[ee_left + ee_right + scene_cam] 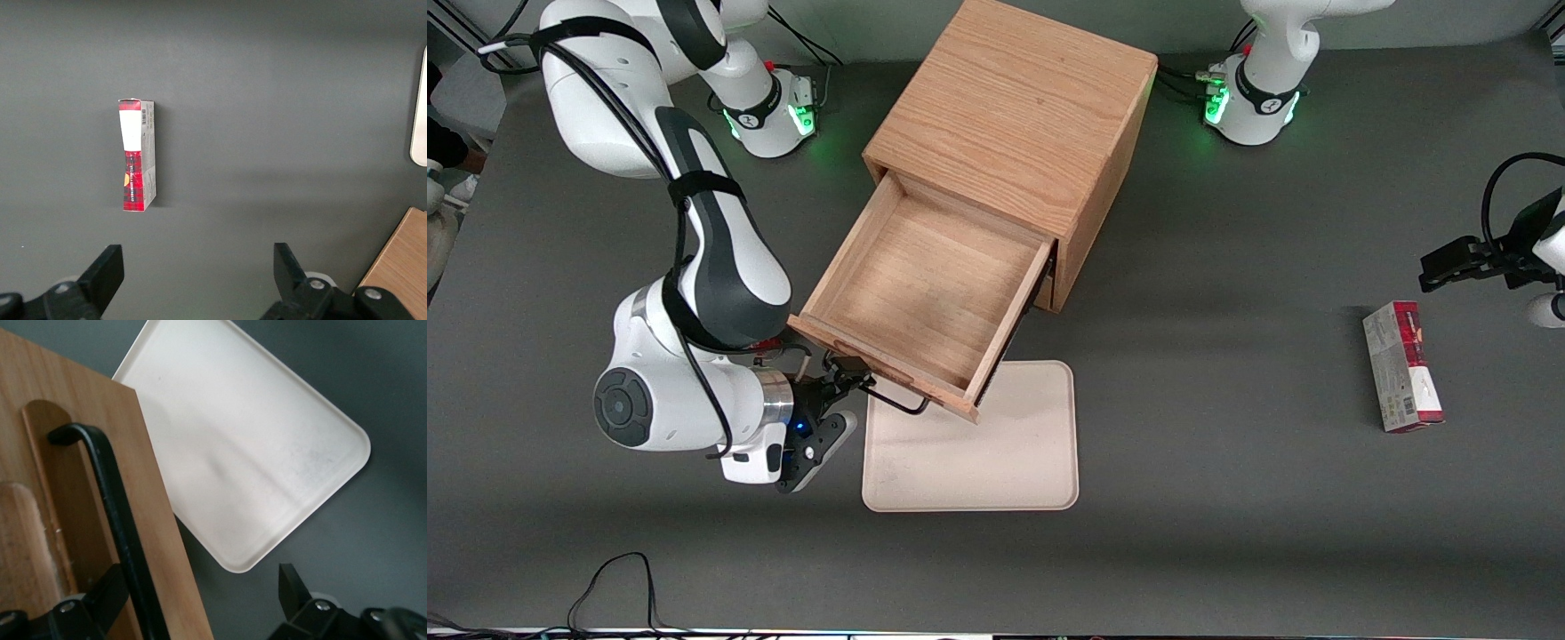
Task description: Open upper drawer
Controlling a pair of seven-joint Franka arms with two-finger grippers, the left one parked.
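Observation:
The upper drawer of the light oak cabinet stands pulled far out, its plain wood base bare. Its black bar handle is on the front panel, over the edge of a cream tray. My right gripper is at the end of the handle toward the working arm. In the right wrist view the gripper is open. The handle and the drawer front lie between its fingers. One finger is beside the bar, the other stands well apart over the table. The lower drawer is hidden under the open one.
A cream tray lies on the dark table under the drawer's front, nearer the front camera; it also shows in the right wrist view. A red and white box lies toward the parked arm's end, and shows in the left wrist view.

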